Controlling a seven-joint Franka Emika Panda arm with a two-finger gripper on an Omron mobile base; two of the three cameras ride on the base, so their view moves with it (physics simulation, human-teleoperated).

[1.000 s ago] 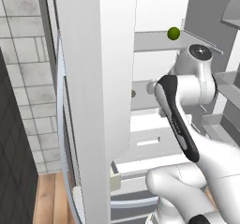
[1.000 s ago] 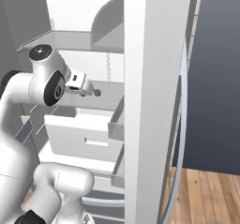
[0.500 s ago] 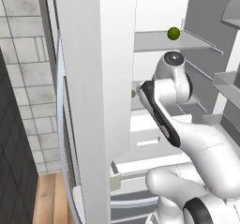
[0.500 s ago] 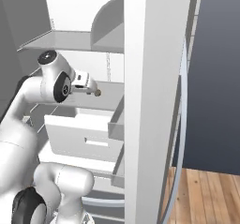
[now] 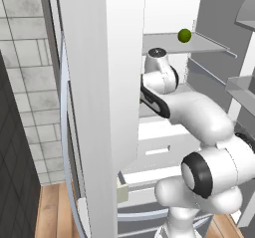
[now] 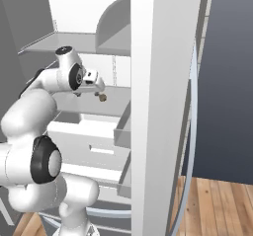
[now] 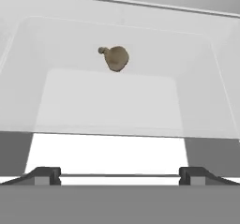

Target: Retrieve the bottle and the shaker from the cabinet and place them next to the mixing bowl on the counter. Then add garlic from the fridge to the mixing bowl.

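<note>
Hand view gives you the clearest look at the garlic (image 7: 115,58): a small, tan-brown bulb, rounded and a little lumpy, with a short stub of stem sticking out to one side. It lies on the see-through fridge shelf above the white drawer (image 7: 108,106), toward the back wall, alone in that compartment. You can see the hand (image 7: 120,174) open, its two dark fingertips (image 7: 44,175) standing wide apart at the bottom of the view, with the bulb well ahead of them and untouched.

From the right base view you see the hand (image 6: 97,89) reaching into the open fridge (image 6: 163,82) past the door, with the garlic (image 6: 102,98) as a small brownish dot just below its tip. From the left base view, a green lime (image 5: 185,35) sits on the glass shelf (image 5: 209,44) above the arm.
</note>
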